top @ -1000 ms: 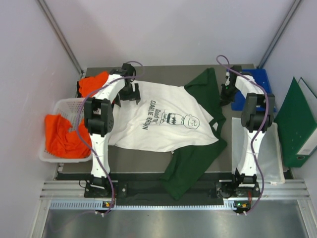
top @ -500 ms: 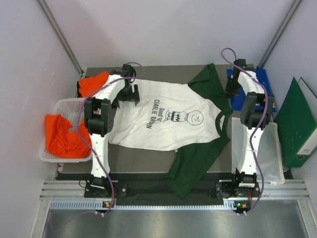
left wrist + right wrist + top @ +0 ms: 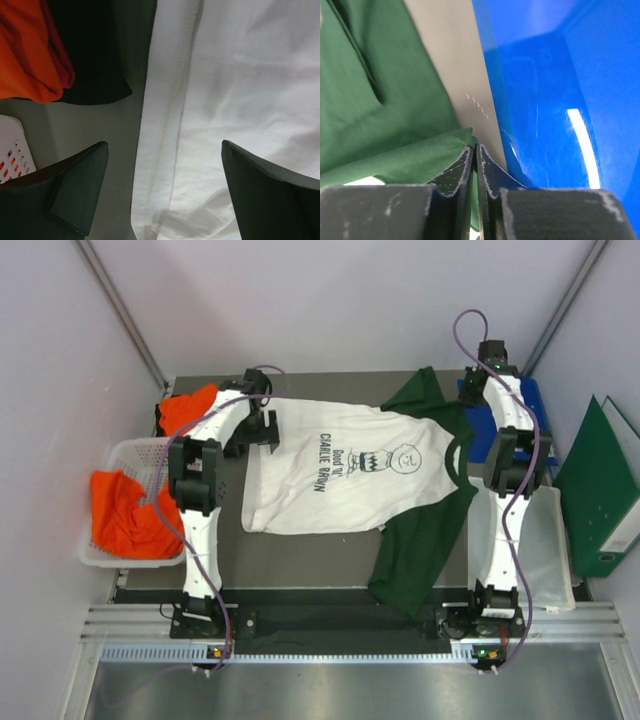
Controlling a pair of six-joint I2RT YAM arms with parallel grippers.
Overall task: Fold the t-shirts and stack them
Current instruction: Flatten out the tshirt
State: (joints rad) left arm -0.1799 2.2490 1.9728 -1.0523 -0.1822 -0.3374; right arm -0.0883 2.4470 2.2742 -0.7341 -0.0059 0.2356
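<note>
Right fingers (image 3: 460,172) moved to far corner, t-shirt (image 3: 350,465) dragged rightward, near sleeve (image 3: 420,540) following.

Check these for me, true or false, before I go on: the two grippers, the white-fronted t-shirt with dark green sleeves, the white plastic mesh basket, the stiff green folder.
1. The left gripper is open above the white hem of the white-fronted t-shirt with dark green sleeves. True.
2. The white plastic mesh basket holds a crumpled bright orange t-shirt. True.
3. The right gripper is pinching a bright orange t-shirt. False: it is shut on the dark green cloth of the white-fronted t-shirt.
4. The stiff green folder lies flat on the white-fronted t-shirt. False: it sits beyond the right edge of the table, apart from the shirt.
</note>
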